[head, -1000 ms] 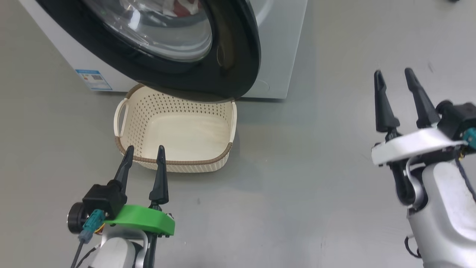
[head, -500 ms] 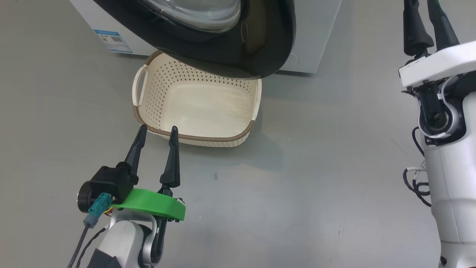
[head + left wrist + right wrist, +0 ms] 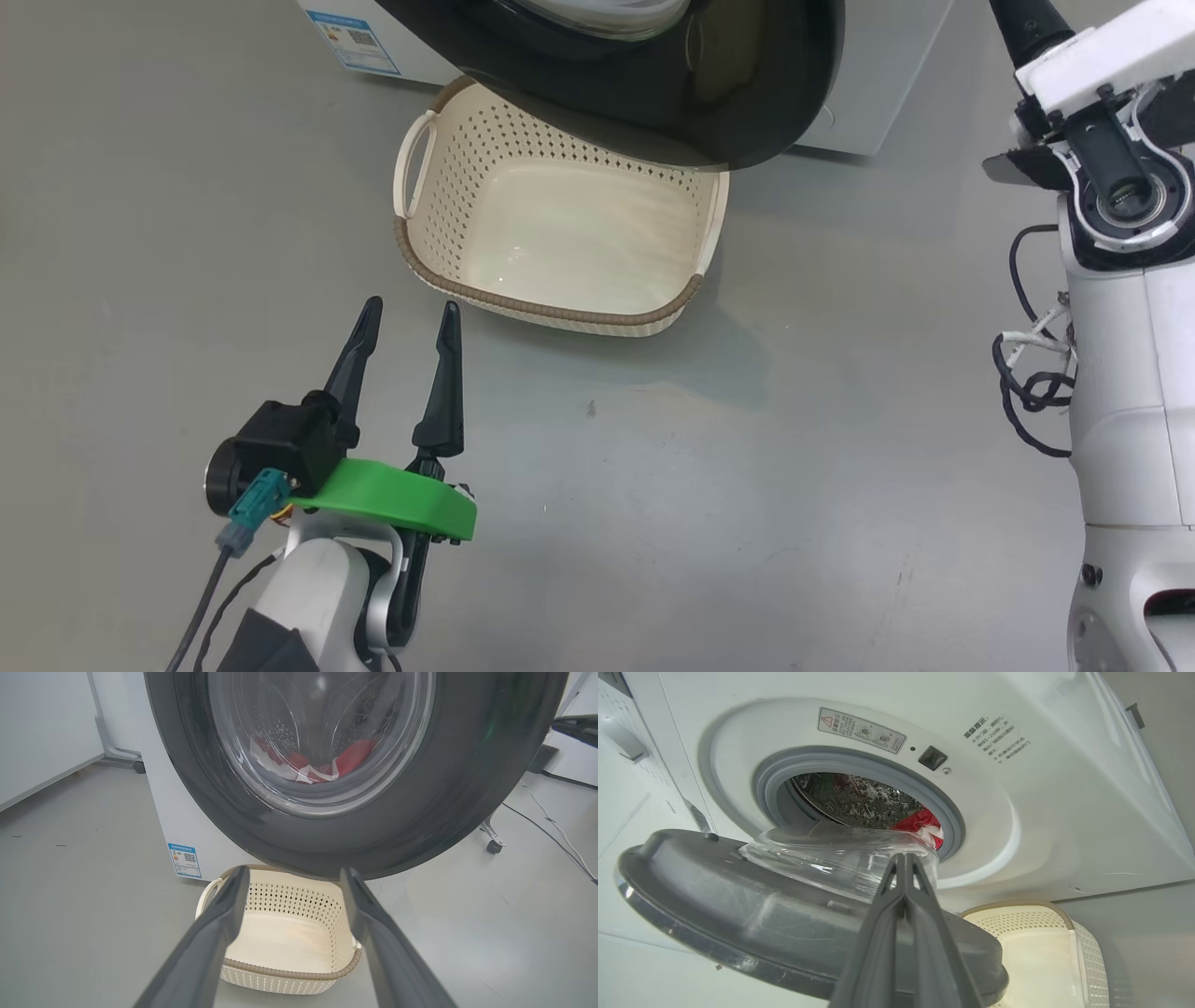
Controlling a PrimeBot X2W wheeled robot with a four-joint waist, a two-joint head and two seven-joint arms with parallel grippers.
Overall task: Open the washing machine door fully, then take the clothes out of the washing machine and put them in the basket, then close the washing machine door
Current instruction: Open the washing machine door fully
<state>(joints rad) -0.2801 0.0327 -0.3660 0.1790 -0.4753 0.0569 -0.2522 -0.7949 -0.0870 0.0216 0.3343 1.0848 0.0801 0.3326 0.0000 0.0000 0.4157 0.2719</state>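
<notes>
My left gripper (image 3: 412,304) is held well above the grey floor (image 3: 747,485), its two dark fingers spread apart and holding nothing. Their tips point toward the washing machine, higher than the basket (image 3: 551,308) and its brown rim.

My right gripper (image 3: 903,855) is clenched, fingers pressed flat together with nothing between them. It is raised at the right of the washing machine (image 3: 1064,788) and aimed at the opening. In the right wrist view its tips lie across the clear glass bowl of the door (image 3: 738,905); whether they touch it I cannot tell.

The door stands partly open, swung out from the grey rubber ring (image 3: 859,760), with its glossy black face turned toward my left side. The clothes (image 3: 920,821) are inside the drum, red with white, bunched at the lower edge of the opening. The basket sits on the floor right against the front of the machine, its far end under the bottom of the door. A small blue label (image 3: 353,42) marks the machine's lower left corner.
</notes>
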